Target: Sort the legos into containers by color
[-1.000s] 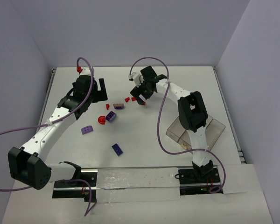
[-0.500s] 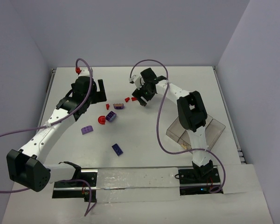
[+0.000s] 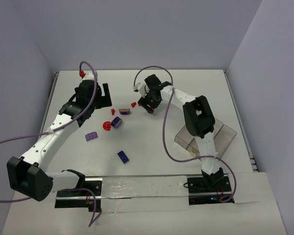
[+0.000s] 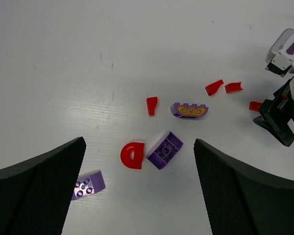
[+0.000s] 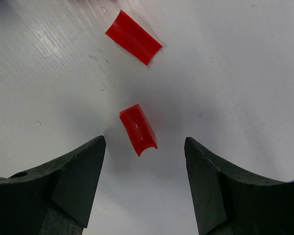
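Observation:
Legos lie on the white table. In the top view there is a red half-disc (image 3: 106,126), a purple brick (image 3: 116,122), a light purple brick (image 3: 91,136), a dark blue-violet brick (image 3: 123,156), a purple arch piece (image 3: 124,111) and small red pieces (image 3: 134,104). My right gripper (image 3: 148,105) is open and low over the table, straddling a small red piece (image 5: 138,129); another red piece (image 5: 134,36) lies beyond it. My left gripper (image 3: 107,98) is open and empty, hovering above the half-disc (image 4: 132,155) and the purple brick (image 4: 164,150). The smoky tray (image 3: 226,135) sits at the right, partly hidden by my right arm.
The left wrist view also shows a small red piece (image 4: 152,105), the arch piece (image 4: 188,110), two more red pieces (image 4: 214,87) and the right gripper's black fingers (image 4: 278,122) at the right edge. Walls close the table at the back and sides.
My right gripper has moved slightly down over the red pieces, now covering one of them in the top view. My left arm has barely moved.

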`<state>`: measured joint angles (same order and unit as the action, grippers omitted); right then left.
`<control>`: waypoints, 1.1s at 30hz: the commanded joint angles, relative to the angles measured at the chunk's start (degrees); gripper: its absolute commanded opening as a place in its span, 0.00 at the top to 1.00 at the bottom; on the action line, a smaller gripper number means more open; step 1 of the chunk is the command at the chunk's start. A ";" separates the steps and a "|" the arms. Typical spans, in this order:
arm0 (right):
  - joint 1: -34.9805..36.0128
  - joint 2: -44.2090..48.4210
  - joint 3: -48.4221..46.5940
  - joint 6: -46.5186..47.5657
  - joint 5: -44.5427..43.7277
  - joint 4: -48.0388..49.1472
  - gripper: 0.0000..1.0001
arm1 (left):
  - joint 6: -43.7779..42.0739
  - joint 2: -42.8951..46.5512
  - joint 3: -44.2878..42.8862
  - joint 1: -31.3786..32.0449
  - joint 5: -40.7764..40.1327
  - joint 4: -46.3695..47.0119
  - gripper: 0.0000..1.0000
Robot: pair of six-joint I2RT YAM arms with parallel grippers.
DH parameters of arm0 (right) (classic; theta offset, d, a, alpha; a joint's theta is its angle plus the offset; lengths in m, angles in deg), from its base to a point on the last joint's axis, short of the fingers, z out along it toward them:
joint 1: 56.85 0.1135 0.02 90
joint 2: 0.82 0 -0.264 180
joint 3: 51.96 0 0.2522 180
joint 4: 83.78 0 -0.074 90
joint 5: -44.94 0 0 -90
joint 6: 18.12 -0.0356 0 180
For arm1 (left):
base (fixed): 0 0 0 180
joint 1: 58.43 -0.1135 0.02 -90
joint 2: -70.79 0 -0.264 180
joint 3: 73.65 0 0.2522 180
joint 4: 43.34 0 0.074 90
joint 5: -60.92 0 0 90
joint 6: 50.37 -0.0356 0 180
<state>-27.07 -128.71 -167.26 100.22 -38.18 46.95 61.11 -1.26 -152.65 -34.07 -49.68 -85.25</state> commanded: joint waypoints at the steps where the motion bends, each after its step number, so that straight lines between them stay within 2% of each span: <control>1: 1.53 -1.66 -1.91 1.10 -2.13 -0.59 0.28 | -1.09 1.10 -0.13 0.43 -0.76 0.37 0.01; 7: 2.03 -2.98 -3.52 1.46 -2.92 -1.67 0.34 | -1.20 1.33 0.04 0.43 -1.05 0.13 0.01; 14: 2.05 -2.82 -3.18 1.04 -3.69 -1.25 0.49 | -1.35 1.56 0.37 0.43 -1.37 0.10 0.01; 19: 2.12 -1.33 -2.44 -0.35 -5.04 -0.63 0.70 | -1.43 1.93 0.63 0.43 -1.45 0.19 0.01; 21: 2.12 -0.24 -2.45 -1.15 -5.12 -0.61 0.82 | -1.35 1.92 0.54 0.43 -1.28 0.27 0.01; 22: 2.12 1.27 -2.58 -2.04 -5.12 -0.54 0.95 | -1.28 1.91 0.47 0.43 -1.21 0.21 0.01; 23: 2.12 2.14 -2.61 -2.72 -5.15 -0.59 0.99 | -1.17 1.82 0.43 0.43 -1.20 0.19 0.01; 29: 2.07 9.99 -0.98 -6.28 -6.61 0.36 1.00 | -0.43 1.78 0.63 0.43 -0.19 0.76 0.01; 33: 1.45 18.59 5.69 -11.14 -9.03 4.27 1.00 | 0.11 2.00 0.80 0.51 -1.03 0.97 0.01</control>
<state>-25.24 -122.07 -165.76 94.28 -44.47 47.00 60.38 -1.00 -151.77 -34.07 -50.09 -85.40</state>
